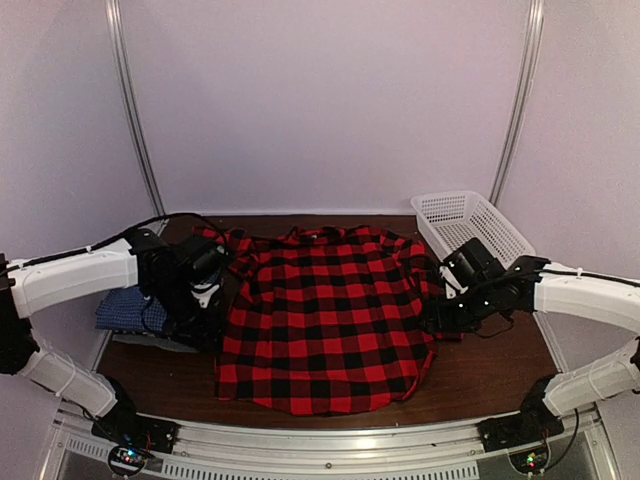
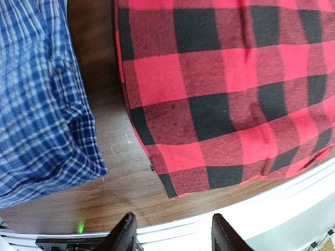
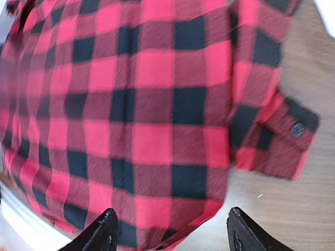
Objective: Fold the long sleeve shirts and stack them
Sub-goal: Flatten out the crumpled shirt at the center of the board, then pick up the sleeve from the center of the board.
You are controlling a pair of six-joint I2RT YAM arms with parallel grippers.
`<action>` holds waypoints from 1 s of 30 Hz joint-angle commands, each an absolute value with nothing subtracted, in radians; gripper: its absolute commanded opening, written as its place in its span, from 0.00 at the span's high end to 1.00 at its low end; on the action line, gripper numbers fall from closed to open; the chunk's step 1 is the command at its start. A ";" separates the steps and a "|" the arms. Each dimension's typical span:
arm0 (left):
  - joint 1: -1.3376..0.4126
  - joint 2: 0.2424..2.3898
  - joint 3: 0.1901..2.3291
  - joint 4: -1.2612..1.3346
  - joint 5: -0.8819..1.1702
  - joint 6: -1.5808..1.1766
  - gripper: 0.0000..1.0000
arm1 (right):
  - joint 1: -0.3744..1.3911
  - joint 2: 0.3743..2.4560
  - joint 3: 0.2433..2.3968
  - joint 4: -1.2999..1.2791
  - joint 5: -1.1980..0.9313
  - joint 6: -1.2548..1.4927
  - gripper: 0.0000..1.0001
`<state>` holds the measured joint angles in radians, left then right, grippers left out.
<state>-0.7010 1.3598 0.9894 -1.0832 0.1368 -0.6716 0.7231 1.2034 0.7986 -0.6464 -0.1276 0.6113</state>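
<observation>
Two bent arms; left end effector [image 2: 172, 235], right end effector [image 3: 170, 230] released beside plaid shirt [image 1: 330, 320]

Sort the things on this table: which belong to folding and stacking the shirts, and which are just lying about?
Belong to the job: red plaid shirt; blue checked shirt.
Just lying about: white basket.

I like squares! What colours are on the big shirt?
The shirt is red-and-black plaid, best in top view.
</observation>
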 commanded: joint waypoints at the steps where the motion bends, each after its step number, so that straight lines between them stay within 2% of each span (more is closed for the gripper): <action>1: -0.696 1.346 1.096 -1.155 0.127 -0.675 0.49 | 0.608 1.181 0.749 -0.573 -0.058 0.585 0.27; 10: -0.699 1.473 1.161 -0.838 0.267 -0.692 0.48 | 0.432 1.106 0.608 -0.402 -0.005 0.634 0.28; 19: -0.762 1.705 1.217 -0.501 0.309 -0.702 0.48 | 0.371 1.116 0.501 -0.254 0.052 0.658 0.32; 24: -0.774 1.770 1.161 -0.370 0.302 -0.738 0.48 | 0.371 1.177 0.484 -0.195 0.061 0.656 0.35; 30: -0.775 1.752 1.056 -0.361 0.243 -0.741 0.48 | 0.375 1.246 0.469 -0.167 0.060 0.638 0.36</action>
